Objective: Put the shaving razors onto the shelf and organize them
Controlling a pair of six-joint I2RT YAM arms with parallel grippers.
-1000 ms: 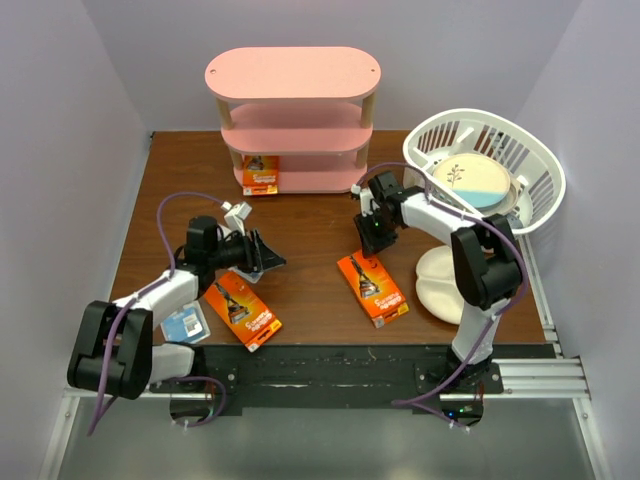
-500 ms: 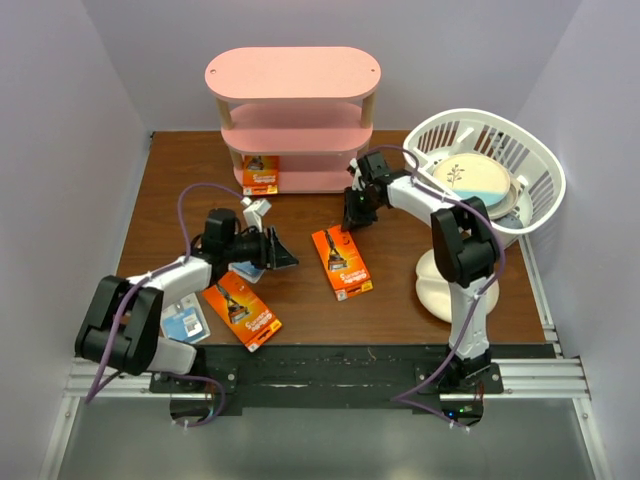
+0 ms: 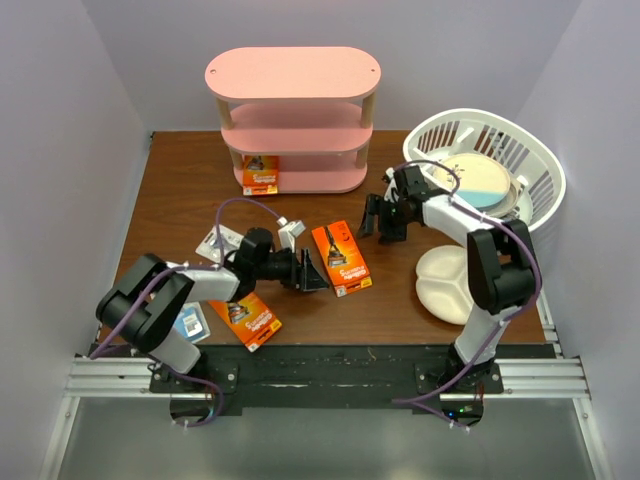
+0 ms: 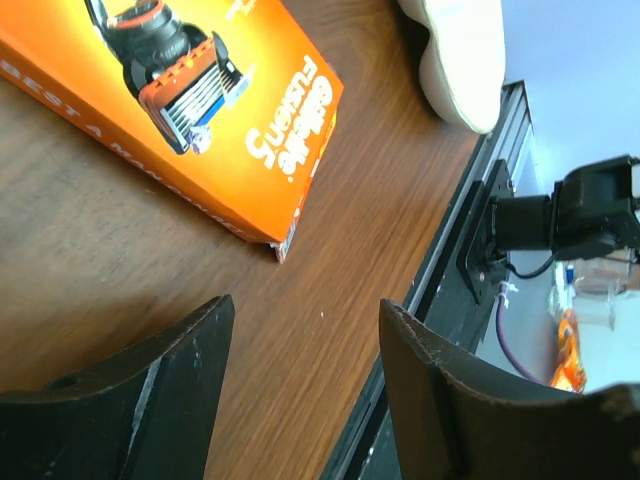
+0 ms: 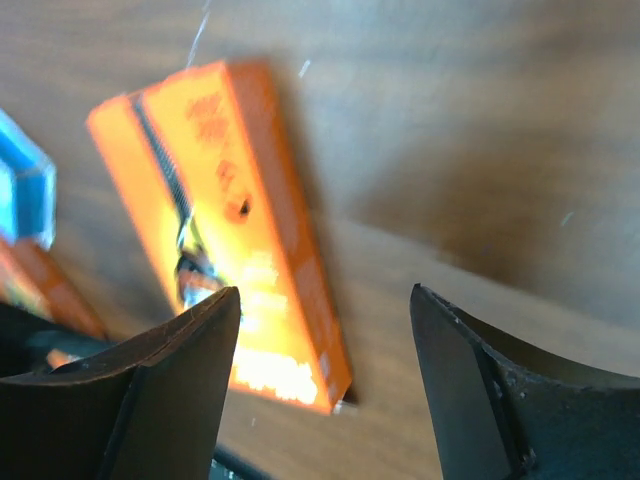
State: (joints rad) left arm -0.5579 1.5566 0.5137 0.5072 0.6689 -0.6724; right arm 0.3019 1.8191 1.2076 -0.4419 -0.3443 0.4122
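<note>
Orange razor pack (image 3: 341,258) lies flat at frame centre between both grippers, prob. parked within either arm's reach. Left gripper (image 3: 318,279) and right gripper (image 3: 372,220) are spread wide, holding nothing. Another pack (image 3: 260,173) stands on the shelf (image 3: 293,72) bottom tier, upper centre, face out for display.

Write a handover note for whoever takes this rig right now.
Both grippers are open and empty: left gripper just short of the centre orange pack, right gripper to that pack's right.
Done: one shelved orange pack on the bottom tier of the shelf.
Left: centre orange pack, front orange pack, near blister card, far blister card, all on the table.
</note>
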